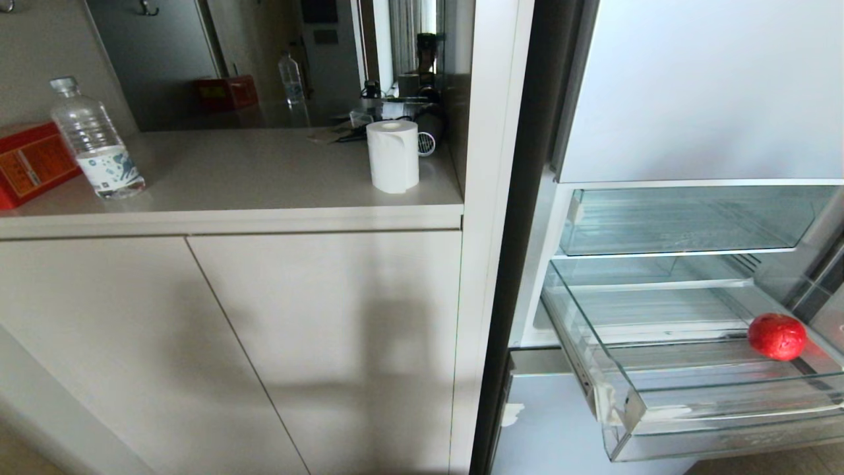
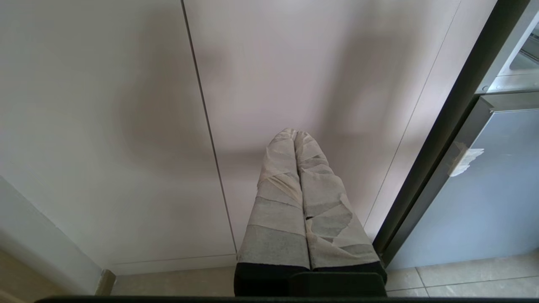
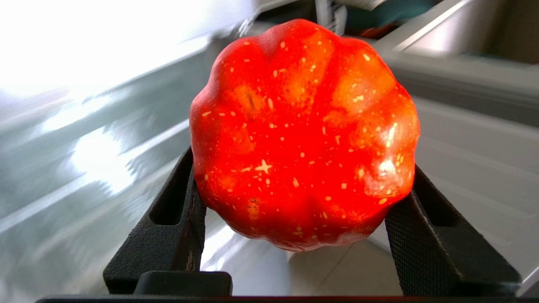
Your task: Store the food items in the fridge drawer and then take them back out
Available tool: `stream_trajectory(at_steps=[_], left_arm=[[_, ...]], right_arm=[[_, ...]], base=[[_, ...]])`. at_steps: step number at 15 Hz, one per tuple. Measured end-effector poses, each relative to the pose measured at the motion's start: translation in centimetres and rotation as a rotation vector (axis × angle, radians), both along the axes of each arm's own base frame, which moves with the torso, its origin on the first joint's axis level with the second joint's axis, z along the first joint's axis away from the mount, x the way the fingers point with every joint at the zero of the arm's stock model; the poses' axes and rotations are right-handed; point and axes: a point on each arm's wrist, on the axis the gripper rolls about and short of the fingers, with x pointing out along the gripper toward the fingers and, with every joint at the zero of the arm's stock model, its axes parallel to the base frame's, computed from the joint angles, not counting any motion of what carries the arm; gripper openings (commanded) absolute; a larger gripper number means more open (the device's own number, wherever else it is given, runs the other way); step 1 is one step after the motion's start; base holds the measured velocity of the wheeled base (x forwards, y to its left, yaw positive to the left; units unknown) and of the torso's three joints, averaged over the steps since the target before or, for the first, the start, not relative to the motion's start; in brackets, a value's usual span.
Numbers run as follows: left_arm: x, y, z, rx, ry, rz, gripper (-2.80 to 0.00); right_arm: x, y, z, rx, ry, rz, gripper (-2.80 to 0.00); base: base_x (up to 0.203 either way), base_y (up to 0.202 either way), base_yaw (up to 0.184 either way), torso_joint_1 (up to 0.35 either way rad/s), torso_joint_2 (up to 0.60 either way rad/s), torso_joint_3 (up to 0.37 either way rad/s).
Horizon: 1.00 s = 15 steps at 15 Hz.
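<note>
So the red tomato-looking fruit (image 3: 304, 134) is pinched between the two black fingers of the right gripper (image 3: 303, 198), jaws spread wide around its fat middle and pressing on both flanks. From the head camera another red fruit (image 1: 777, 336) sits at the right end of the fridge drawer (image 1: 692, 412), the deep clear one pulled out, near its right wall and a bit behind the thick front lip. I honestly can't tell from that view whether it's resting on the ribbed floor or hanging just above it. The arm itself doesn't show there.

Handling guess: it's glossy and lobed like a little pumpkin, with pale specks, so the skin probably runs slick. It looks light and fairly firm, maybe a fake, but I'd treat it as squashable. Best hold is what it has now, across the widest part with the textured pads in the grooves between lobes, not up near the top where it'd squirt out.

Working outward from the drawer: the shallower clear drawer (image 1: 686, 221) is right above it and a pale fridge door panel (image 1: 705, 86) above that. Left of the fridge there's a counter (image 1: 250, 178) with a paper roll (image 1: 393, 156), a water bottle (image 1: 95, 140) and a red box (image 1: 30, 161).

The left gripper (image 2: 294, 139), taped fingers pressed together, hangs low in front of the cabinet doors (image 2: 126, 126) left of the fridge, holding nothing.
</note>
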Motion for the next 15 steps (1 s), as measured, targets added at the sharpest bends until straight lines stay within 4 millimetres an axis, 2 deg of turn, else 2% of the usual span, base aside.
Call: stream_trajectory(at_steps=[3, 8, 15], left_arm=[[0.0, 0.0, 0.0, 0.000, 0.000, 0.000, -2.80], [0.0, 0.0, 0.0, 0.000, 0.000, 0.001, -2.80], [0.0, 0.0, 0.0, 0.000, 0.000, 0.000, -2.80]], right_arm=[[1.4, -0.6, 0.1, -0.041, 0.000, -0.082, -2.80], [2.3, -1.1, -0.9, -0.025, 0.048, -0.115, -2.80], [2.5, -1.2, -0.7, -0.031, 0.038, -0.130, -2.80]], base=[[0.000, 0.000, 0.000, 0.000, 0.00, 0.000], [0.001, 0.005, -0.026, 0.003, 0.00, 0.001], [0.001, 0.007, -0.169, 0.003, 0.00, 0.002]])
